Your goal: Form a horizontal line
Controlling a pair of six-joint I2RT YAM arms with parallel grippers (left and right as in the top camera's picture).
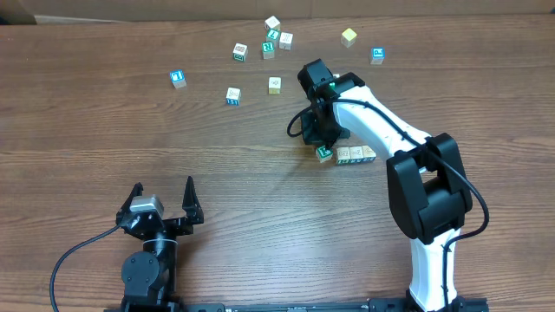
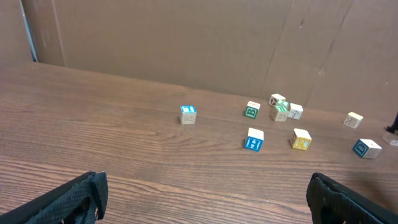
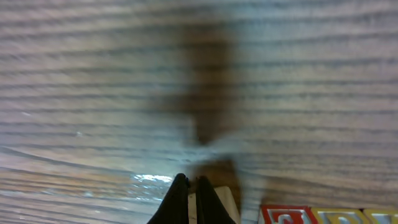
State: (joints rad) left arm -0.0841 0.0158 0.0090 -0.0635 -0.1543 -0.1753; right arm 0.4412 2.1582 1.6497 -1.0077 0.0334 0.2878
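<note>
Overhead: the horizontal line (image 1: 350,155) lies right of centre, with bare wood to its front and left. The right gripper (image 1: 323,143) stands over its teal end. The left gripper (image 1: 165,198) gapes wide near the front edge.
Left wrist: loose cubes (image 2: 253,139) are scattered near the cardboard wall (image 2: 186,43).
Right wrist: the fingertips (image 3: 180,199) are pinched together, and the line runs off the bottom right edge.
</note>
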